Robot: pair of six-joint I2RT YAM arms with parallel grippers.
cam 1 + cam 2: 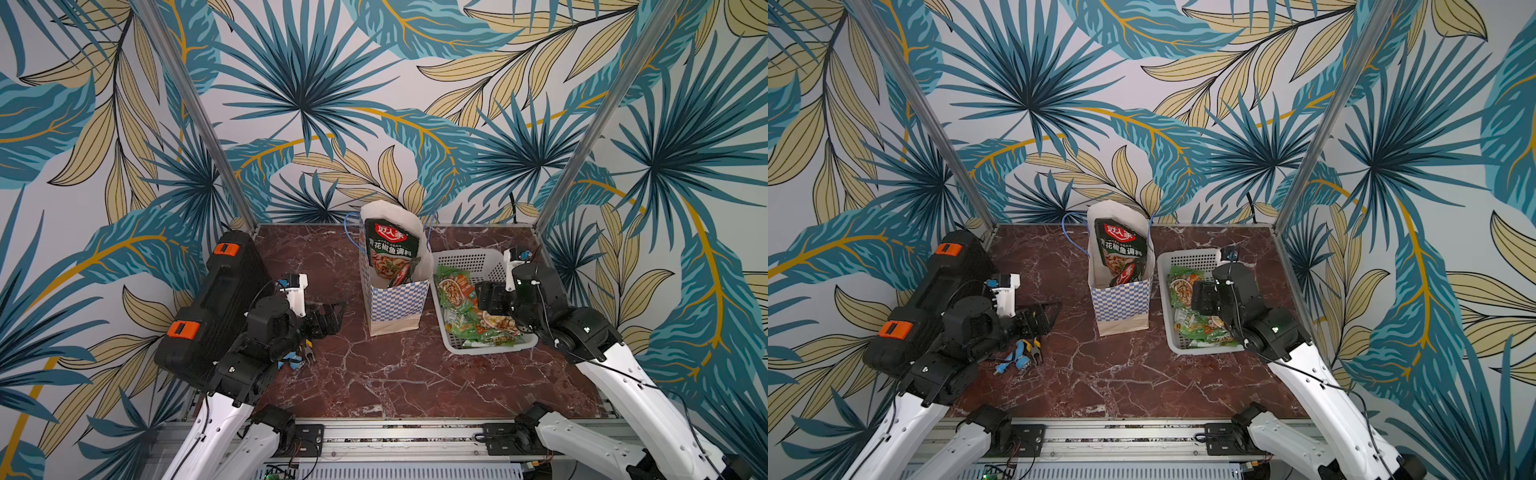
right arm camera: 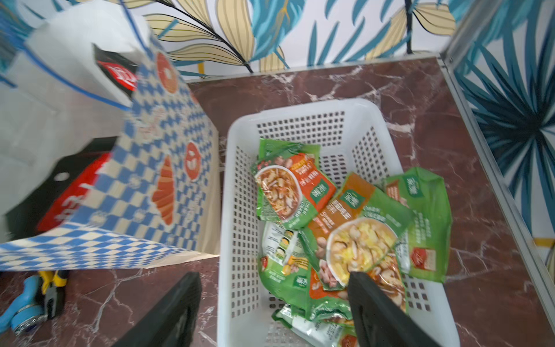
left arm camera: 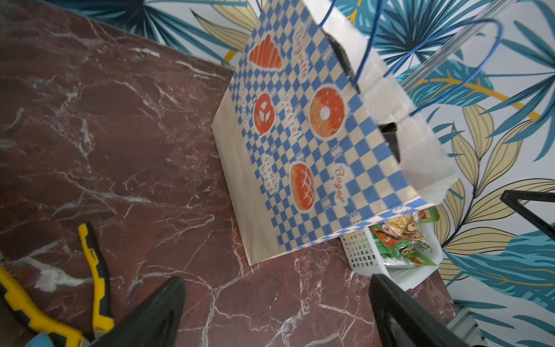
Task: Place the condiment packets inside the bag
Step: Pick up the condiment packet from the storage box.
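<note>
The checkered paper bag [image 1: 395, 309] [image 1: 1121, 309] stands upright at mid-table, and a large dark condiment packet [image 1: 390, 253] [image 1: 1121, 249] sticks up out of its mouth. A second dark packet with red print [image 1: 405, 275] leans beside the first. Several green condiment packets [image 1: 465, 309] [image 2: 345, 216] lie heaped in the white basket [image 1: 490, 348]. My right gripper [image 1: 482, 299] [image 2: 273, 276] hovers open over the basket, holding nothing. My left gripper [image 1: 328, 316] [image 3: 276, 279] stands open and empty above the table, left of the bag.
A black case with orange latches [image 1: 216, 307] lies along the left edge. Yellow-handled pliers [image 1: 1034, 349] [image 3: 93, 270] and a blue tool [image 1: 1017, 359] rest under the left arm. The basket [image 2: 228, 210] sits close beside the bag [image 2: 156, 180]. Metal frame posts rise at the back corners.
</note>
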